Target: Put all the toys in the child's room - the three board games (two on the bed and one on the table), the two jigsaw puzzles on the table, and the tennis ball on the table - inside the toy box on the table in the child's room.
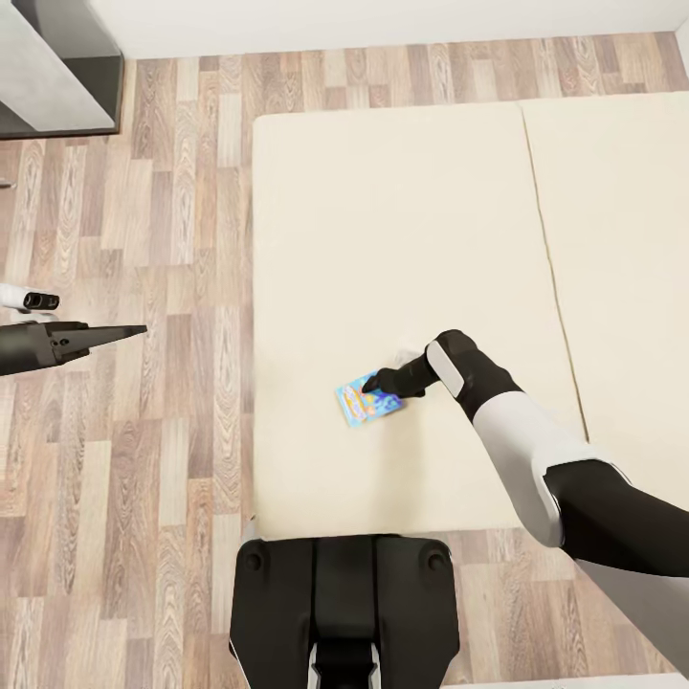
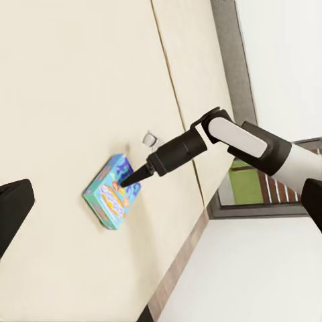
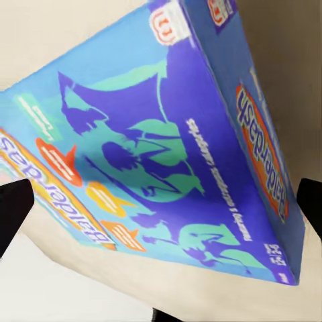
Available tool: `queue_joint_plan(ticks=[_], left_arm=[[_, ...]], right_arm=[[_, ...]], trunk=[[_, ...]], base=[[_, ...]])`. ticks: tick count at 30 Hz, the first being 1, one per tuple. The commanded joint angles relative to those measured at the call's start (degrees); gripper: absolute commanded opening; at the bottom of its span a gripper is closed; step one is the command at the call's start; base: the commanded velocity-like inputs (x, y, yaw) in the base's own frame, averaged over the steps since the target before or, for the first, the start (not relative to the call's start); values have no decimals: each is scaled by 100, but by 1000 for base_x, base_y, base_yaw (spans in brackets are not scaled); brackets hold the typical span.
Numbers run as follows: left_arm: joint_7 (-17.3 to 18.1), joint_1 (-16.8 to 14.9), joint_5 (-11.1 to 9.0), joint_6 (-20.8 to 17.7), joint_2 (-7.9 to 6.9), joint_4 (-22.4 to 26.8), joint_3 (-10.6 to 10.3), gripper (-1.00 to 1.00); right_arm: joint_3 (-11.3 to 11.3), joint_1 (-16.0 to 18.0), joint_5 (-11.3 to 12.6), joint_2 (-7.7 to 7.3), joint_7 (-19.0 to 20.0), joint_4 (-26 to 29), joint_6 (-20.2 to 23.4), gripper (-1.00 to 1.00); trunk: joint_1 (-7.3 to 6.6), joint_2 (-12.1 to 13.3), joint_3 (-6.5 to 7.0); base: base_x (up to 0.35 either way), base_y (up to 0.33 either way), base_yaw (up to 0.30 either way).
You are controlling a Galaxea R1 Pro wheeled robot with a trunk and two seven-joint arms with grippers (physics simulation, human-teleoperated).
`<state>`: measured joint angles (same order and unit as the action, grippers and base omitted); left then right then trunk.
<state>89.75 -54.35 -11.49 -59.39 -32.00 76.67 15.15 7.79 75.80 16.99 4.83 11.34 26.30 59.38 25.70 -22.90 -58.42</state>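
A small blue board game (image 1: 366, 402) lies on the cream bed (image 1: 402, 239), near its front left corner. My right gripper (image 1: 373, 385) reaches down onto the game's top edge, and the left wrist view shows its tip (image 2: 127, 179) touching the box (image 2: 111, 198). Close up, the box's blue printed face (image 3: 154, 154) lies between the two spread fingertips (image 3: 12, 208), so the gripper is open. My left gripper (image 1: 129, 332) hovers over the wood floor left of the bed, open and holding nothing.
Wood-plank floor (image 1: 144, 478) runs along the bed's left and front sides. A dark grey piece of furniture (image 1: 57, 77) stands at the back left. A seam (image 1: 545, 239) splits the mattress. My base (image 1: 344, 603) is against the bed's front edge.
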Motion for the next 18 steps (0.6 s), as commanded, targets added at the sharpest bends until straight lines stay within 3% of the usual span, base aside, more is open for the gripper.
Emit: queue_joint_plan(ticks=[1, 18], left_arm=[[25, -5, 7, -61, 1, -2, 0, 100], [25, -5, 7, -61, 1, -2, -1, 100]], right_arm=[[5, -4, 313, 1, 52, -2, -243, 100], [5, -4, 313, 1, 58, -2, -243, 100]], trunk=[[8, -2, -7], [8, -2, -7]], base=[[-6, 42, 0], [-1, 5, 0]])
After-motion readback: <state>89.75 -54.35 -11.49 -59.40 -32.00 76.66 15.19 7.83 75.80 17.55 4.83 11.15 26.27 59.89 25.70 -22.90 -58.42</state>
